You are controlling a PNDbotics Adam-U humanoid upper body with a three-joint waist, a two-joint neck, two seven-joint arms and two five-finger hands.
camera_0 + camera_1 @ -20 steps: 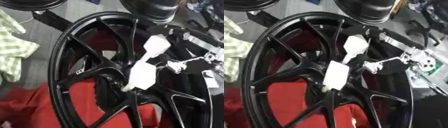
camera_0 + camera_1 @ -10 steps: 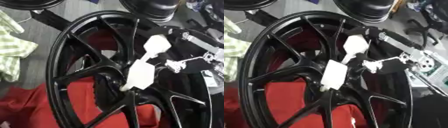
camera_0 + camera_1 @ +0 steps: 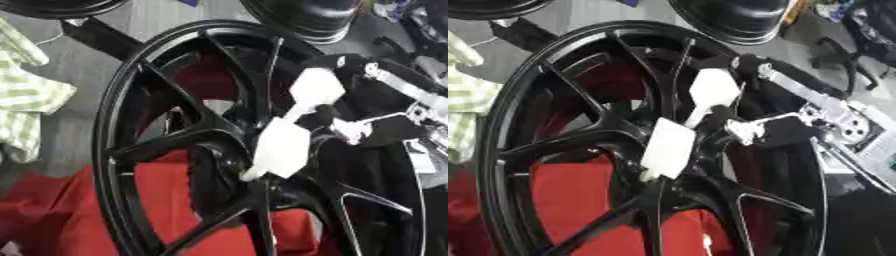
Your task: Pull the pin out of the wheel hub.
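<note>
You had one large black spoked wheel (image 3: 562, 145) in front of you, standing over one red cloth (image 3: 579, 200). One robot hand (image 3: 684, 130), the right, with black fingers, reached in at its hub. Two more dark wheels lay behind it: one at the top left corner (image 3: 492, 7), one at the top centre (image 3: 737, 20). One green-and-white checked cloth (image 3: 26, 100) lay at the left. One office chair base (image 3: 846, 55) showed at the upper right.
</note>
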